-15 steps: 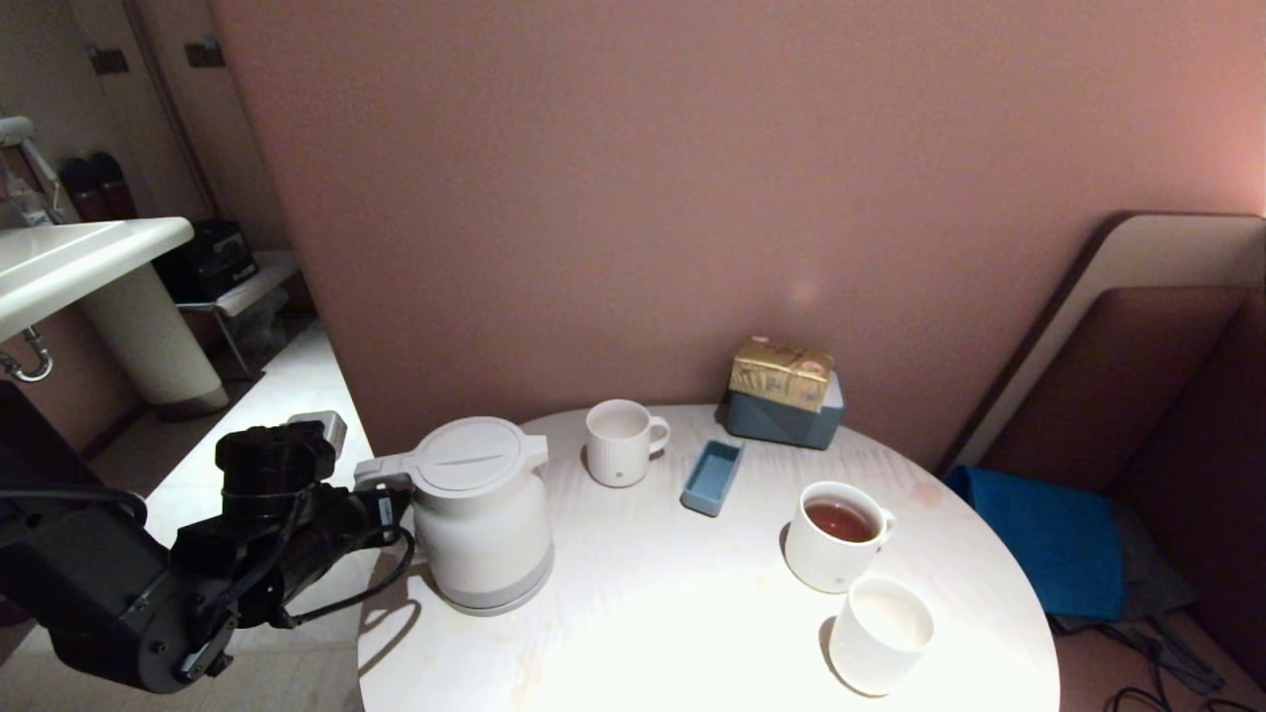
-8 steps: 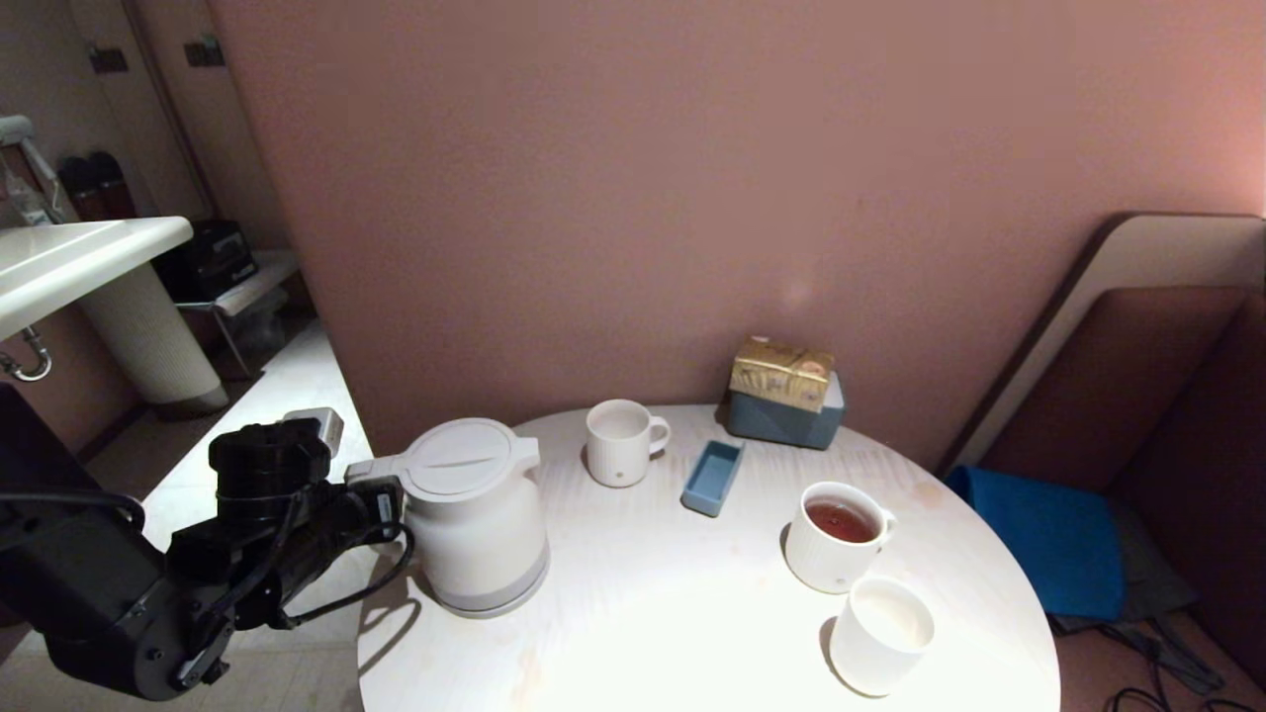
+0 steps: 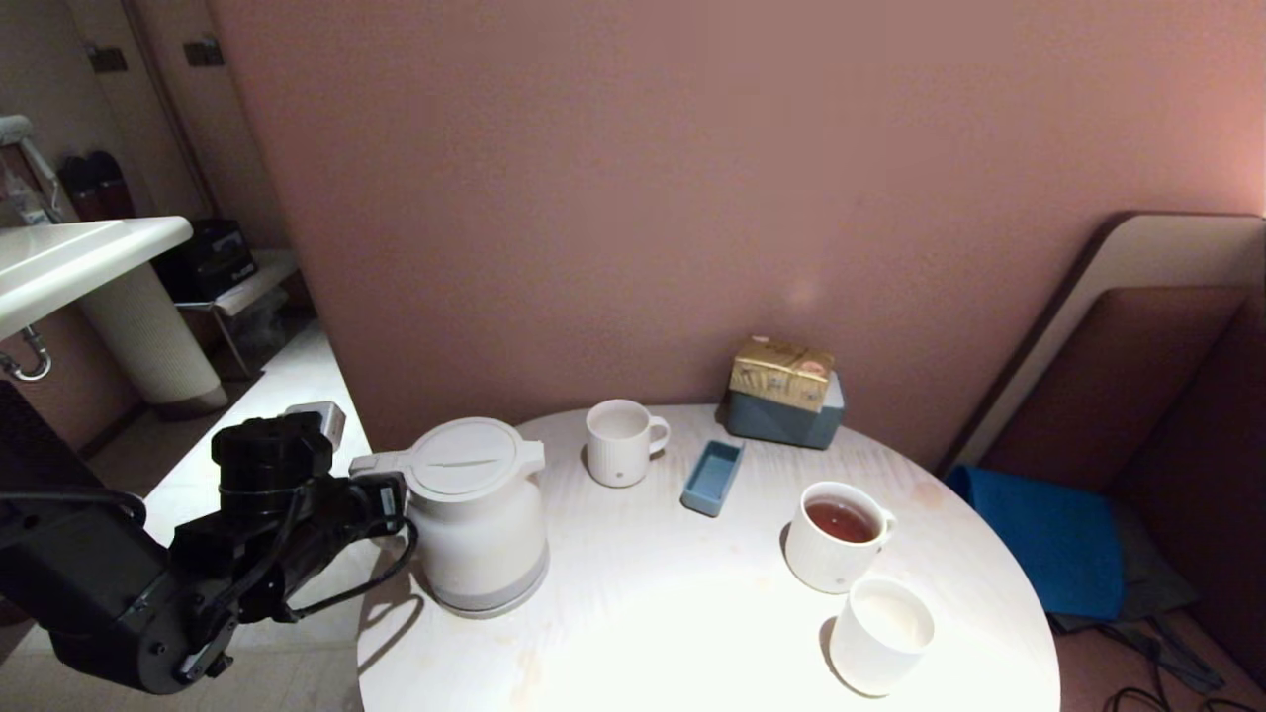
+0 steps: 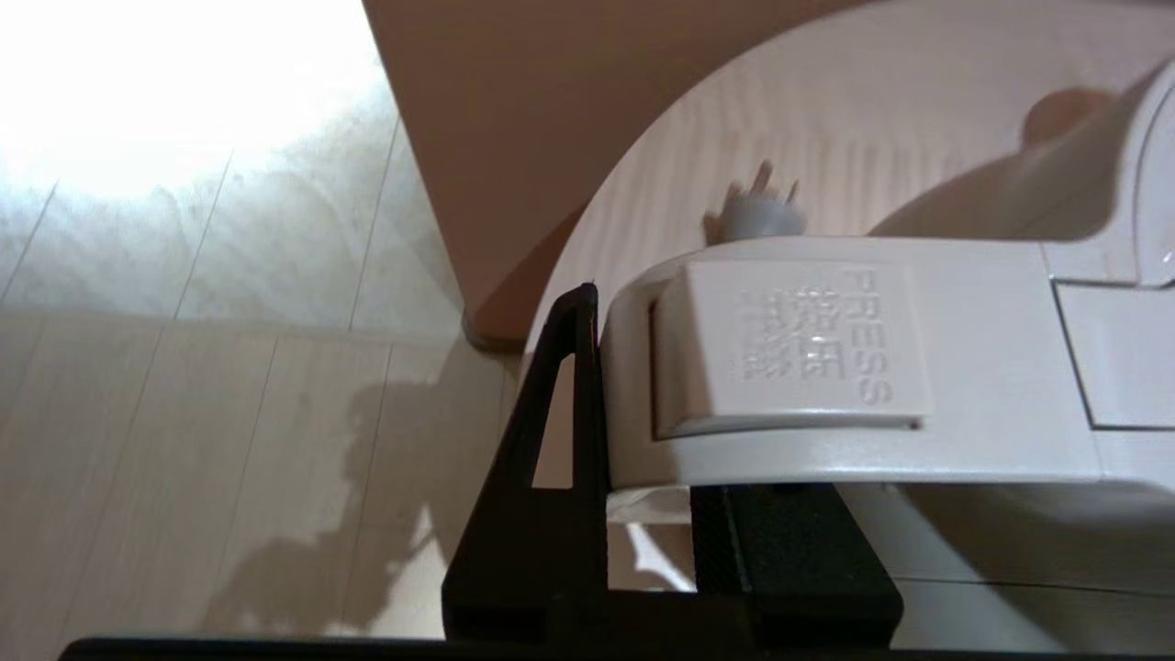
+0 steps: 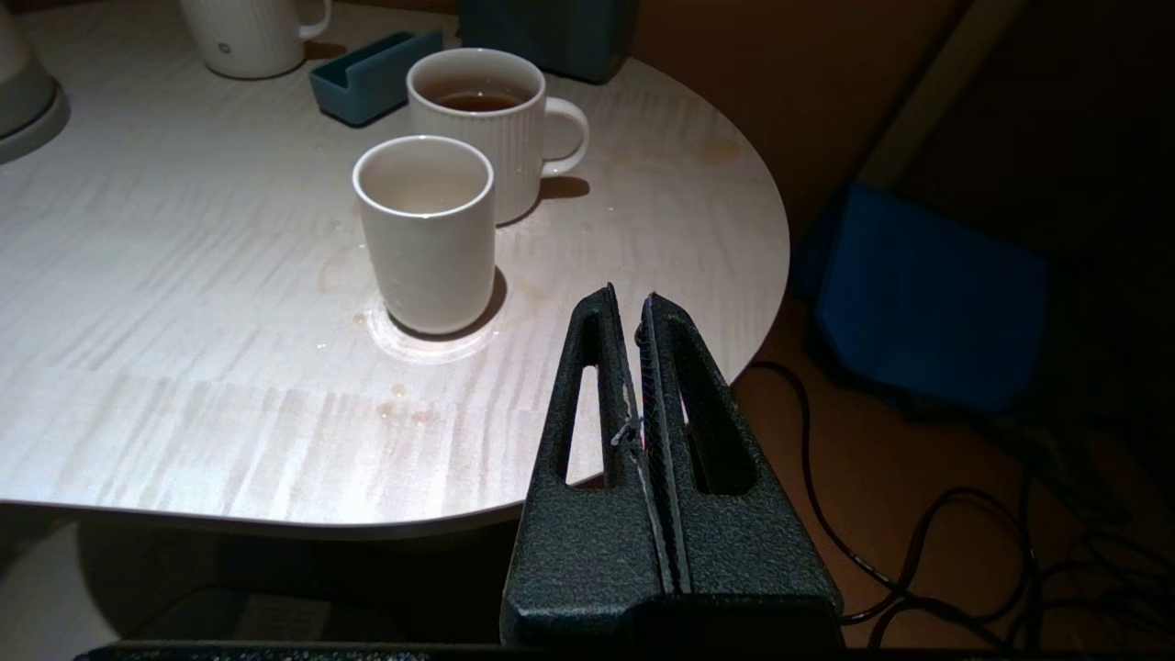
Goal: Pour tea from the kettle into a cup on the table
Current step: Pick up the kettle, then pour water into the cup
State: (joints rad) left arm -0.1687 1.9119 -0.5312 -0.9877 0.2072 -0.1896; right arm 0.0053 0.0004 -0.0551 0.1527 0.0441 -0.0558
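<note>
We face a round table (image 3: 692, 613) of pale wood grain set against a dusty pink wall (image 3: 692, 198). A white sink (image 3: 69, 262) stands off to the left, and a blue cushion (image 3: 1053, 539) lies by a padded bench on the right. On the table we see a ribbed mug (image 3: 620, 442) near the wall, a small blue tray (image 3: 712, 477), a tissue box (image 3: 783, 405), a wider mug (image 3: 836, 535) with tea (image 3: 841, 520) in it, and just beside that the plain cup (image 3: 880, 635), upright at the near right edge. The kettle (image 3: 480, 514) stands at the table's left edge, lid on, handle pointing off the table.

Our left gripper (image 3: 381, 494) reaches in level from the left and is clamped on the kettle's handle, one finger (image 4: 560, 431) pressed against its side. Our right gripper (image 5: 633, 367) hangs off the table's near right edge, its jaws pressed together on nothing.
</note>
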